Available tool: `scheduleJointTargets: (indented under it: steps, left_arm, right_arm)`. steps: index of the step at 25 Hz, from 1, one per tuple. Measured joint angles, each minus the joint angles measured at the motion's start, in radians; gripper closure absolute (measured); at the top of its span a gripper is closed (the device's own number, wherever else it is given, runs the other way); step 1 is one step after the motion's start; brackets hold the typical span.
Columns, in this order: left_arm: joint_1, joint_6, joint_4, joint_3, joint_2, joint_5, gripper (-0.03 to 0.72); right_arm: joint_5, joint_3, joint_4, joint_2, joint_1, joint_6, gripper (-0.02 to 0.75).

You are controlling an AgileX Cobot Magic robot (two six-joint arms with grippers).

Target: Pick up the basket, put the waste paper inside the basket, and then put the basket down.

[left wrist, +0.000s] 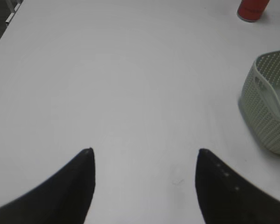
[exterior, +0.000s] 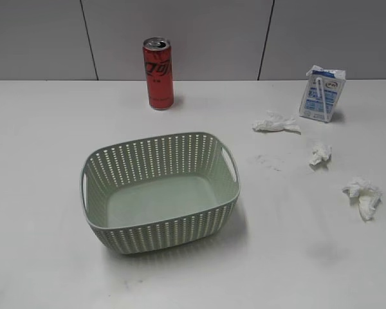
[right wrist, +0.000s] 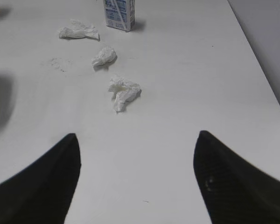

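The pale green basket (exterior: 161, 193) stands empty on the white table, left of centre; its corner shows at the right edge of the left wrist view (left wrist: 270, 102). Three white waste paper wads lie to its right: one far (exterior: 275, 123), one middle (exterior: 320, 154), one near (exterior: 363, 194). The right wrist view shows them too: (right wrist: 78, 31), (right wrist: 104, 56), (right wrist: 124, 92). My left gripper (left wrist: 144, 151) is open and empty over bare table, left of the basket. My right gripper (right wrist: 137, 135) is open and empty, short of the nearest wad. Neither gripper shows in the exterior view.
A red drink can (exterior: 158, 73) stands behind the basket, also in the left wrist view (left wrist: 252, 8). A white-and-blue drink carton (exterior: 321, 94) stands at the back right, beyond the wads (right wrist: 119, 13). The table's right edge (right wrist: 261, 70) runs close to the right gripper.
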Motion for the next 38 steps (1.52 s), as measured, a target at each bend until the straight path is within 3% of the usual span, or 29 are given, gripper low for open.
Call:
scheduleJointTargets:
  steps: [8,16,19,23,27,32,38]
  left_arm:
    - [0.0,0.0,-0.086,-0.054,0.15,-0.037,0.179]
    - [-0.001,0.057,-0.272,-0.171,0.548,-0.137,0.179]
    - [-0.036,0.065,-0.292,-0.232,0.723,-0.145,0.179]
    - [-0.133,0.064,-0.286,-0.33,0.973,-0.149,0.179]
    - [-0.256,-0.033,-0.246,-0.445,1.21,-0.152,0.179]
    - [-0.393,-0.262,-0.121,-0.586,1.472,-0.167,0.179]
    - [-0.415,-0.432,-0.14,-0.634,1.69,-0.215,0.182]
  right_arm:
    - [0.0,0.0,0.0,0.0,0.0,0.0,0.169]
    - [0.0,0.0,0.0,0.0,0.0,0.0,0.169]
    - [0.0,0.0,0.0,0.0,0.0,0.0,0.169]
    - [0.0,0.0,0.0,0.0,0.0,0.0,0.169]
    - [0.0,0.0,0.0,0.0,0.0,0.0,0.169]
    - [0.0,0.0,0.0,0.0,0.0,0.0,0.169]
    - [0.0,0.0,0.0,0.0,0.0,0.0,0.169]
